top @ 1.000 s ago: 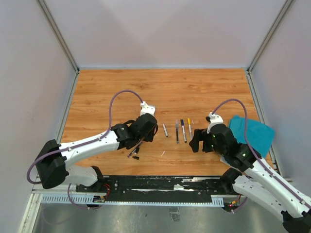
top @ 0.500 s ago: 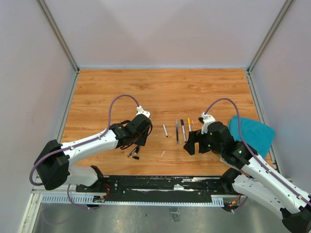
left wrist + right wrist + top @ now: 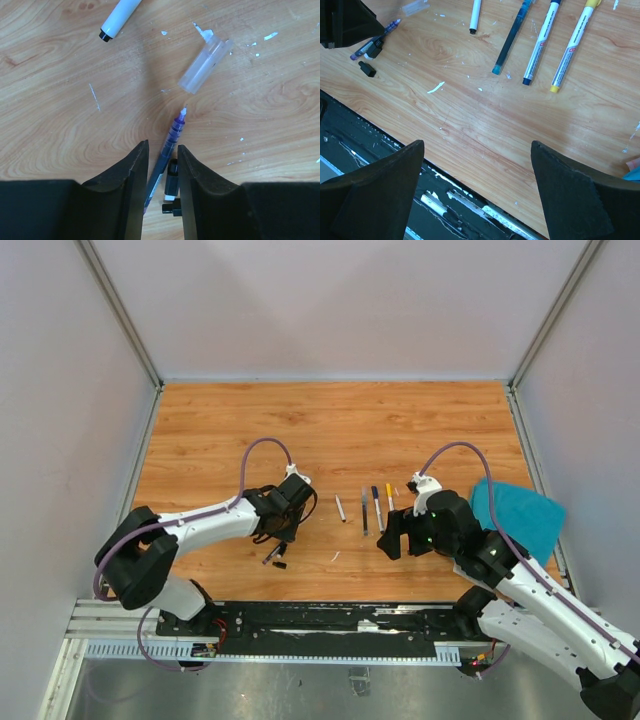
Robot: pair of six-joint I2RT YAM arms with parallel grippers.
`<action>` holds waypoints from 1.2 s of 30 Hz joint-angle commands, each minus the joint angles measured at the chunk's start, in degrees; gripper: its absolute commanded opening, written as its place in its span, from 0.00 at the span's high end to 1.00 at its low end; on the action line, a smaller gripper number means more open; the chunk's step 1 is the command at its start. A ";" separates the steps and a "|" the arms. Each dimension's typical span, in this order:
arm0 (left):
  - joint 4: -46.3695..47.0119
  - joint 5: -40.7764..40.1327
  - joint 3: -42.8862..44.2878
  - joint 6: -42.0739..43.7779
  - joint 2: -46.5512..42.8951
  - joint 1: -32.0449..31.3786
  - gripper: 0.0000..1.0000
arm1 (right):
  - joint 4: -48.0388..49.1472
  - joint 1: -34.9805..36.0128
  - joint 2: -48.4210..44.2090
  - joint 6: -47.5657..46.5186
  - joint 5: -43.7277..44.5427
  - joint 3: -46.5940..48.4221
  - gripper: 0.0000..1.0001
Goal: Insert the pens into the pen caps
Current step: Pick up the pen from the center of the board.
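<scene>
My left gripper [image 3: 162,148] stands low over the table, jaws narrowly open. A purple pen [image 3: 169,145] and a short black cap [image 3: 171,179] lie on the wood between its fingers. A clear cap [image 3: 205,66] lies just ahead, and a white pen's end [image 3: 119,17] beyond it. In the top view the left gripper [image 3: 280,533] is over that pen [image 3: 271,555] and another black cap [image 3: 281,564]. Several pens lie in a row mid-table: white [image 3: 475,15], teal [image 3: 511,37], white and blue [image 3: 540,42], yellow [image 3: 572,45]. My right gripper [image 3: 476,150] is wide open and empty, near them.
A teal cloth [image 3: 515,515] lies at the right. A tiny white scrap [image 3: 435,88] lies on the wood between the arms. The black rail at the table's front edge [image 3: 450,200] is not under the right gripper. Grey walls enclose the table.
My left gripper has drawn back toward the near left and come down around the purple pen. My right gripper shifted slightly left a second ago, then stayed still.
</scene>
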 commanded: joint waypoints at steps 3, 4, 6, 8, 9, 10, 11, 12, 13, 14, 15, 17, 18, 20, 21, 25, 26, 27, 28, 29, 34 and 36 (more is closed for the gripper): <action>1.62 2.35 1.88 2.18 1.94 1.06 0.66 | 0.40 -0.57 -0.15 -1.17 -0.66 0.02 0.13; 1.70 2.65 1.88 2.24 2.25 1.14 0.66 | 0.40 -0.59 -0.15 -1.16 -0.65 -0.08 0.13; 2.03 3.43 1.88 2.42 2.76 1.15 0.66 | 0.41 -0.61 -0.08 -1.19 -0.67 -0.05 0.13; 2.18 3.93 1.84 2.53 3.15 1.15 0.65 | 0.40 -0.58 0.06 -1.34 -0.82 -0.05 0.13; 2.15 3.97 1.80 2.55 3.43 1.15 0.66 | 0.40 -0.61 0.11 -1.31 -0.91 -0.08 0.13; 2.12 3.97 1.81 2.61 3.74 1.15 0.66 | 0.47 -0.57 0.15 -1.36 -0.93 -0.05 0.13; 2.02 3.92 1.83 2.49 3.91 1.15 0.66 | 0.49 -0.62 0.18 -1.33 -0.97 -0.10 0.13; 1.94 3.82 1.88 2.51 4.22 1.21 0.66 | 0.49 -0.62 0.20 -1.30 -1.02 -0.12 0.13; 1.88 3.75 1.88 2.39 4.45 1.24 0.66 | 0.57 -0.61 0.20 -1.33 -1.07 -0.13 0.13; 1.69 3.76 1.96 2.44 4.73 1.24 0.66 | 0.55 -0.58 0.20 -1.28 -1.11 -0.14 0.13; 1.56 3.72 2.05 2.43 4.96 1.24 0.66 | 0.56 -0.56 0.20 -1.40 -1.11 -0.17 0.13; 1.15 3.62 2.26 2.46 5.46 1.24 0.68 | 0.58 -0.59 0.28 -1.44 -1.11 -0.14 0.13; 0.96 3.56 2.36 2.49 5.62 1.24 0.69 | 0.58 -0.58 0.29 -1.44 -1.16 -0.06 0.13; 0.60 3.26 2.57 2.55 6.05 1.24 0.71 | 0.57 -0.63 0.50 -1.52 -1.28 0.02 0.13; 0.41 3.02 2.66 2.60 6.18 1.24 0.72 | 0.58 -0.55 0.59 -1.54 -1.33 0.12 0.13; -0.60 1.03 3.30 2.64 6.64 1.24 0.76 | 0.58 -0.63 0.81 -1.70 -1.63 0.35 0.13; -1.03 0.28 3.60 2.70 6.91 1.31 0.76 | 0.58 -0.59 0.81 -1.72 -1.69 0.33 0.13; -1.30 -0.32 3.90 2.79 7.18 1.33 0.77 | 0.58 -0.56 0.81 -1.67 -1.72 0.29 0.13; -1.63 -0.85 4.17 2.88 7.44 1.33 0.78 | 0.58 -0.62 0.81 -1.56 -1.73 0.26 0.13; -1.83 -1.32 4.39 2.97 7.76 1.33 0.79 | 0.56 -0.63 0.81 -1.60 -1.79 0.28 0.13; -2.86 -3.41 5.19 3.26 8.62 1.32 0.82 | 0.60 -0.60 1.00 -1.73 -1.99 0.33 0.13; -2.91 -3.77 5.37 3.34 8.31 1.33 0.83 | 0.60 -0.57 1.04 -1.73 -1.86 0.46 0.13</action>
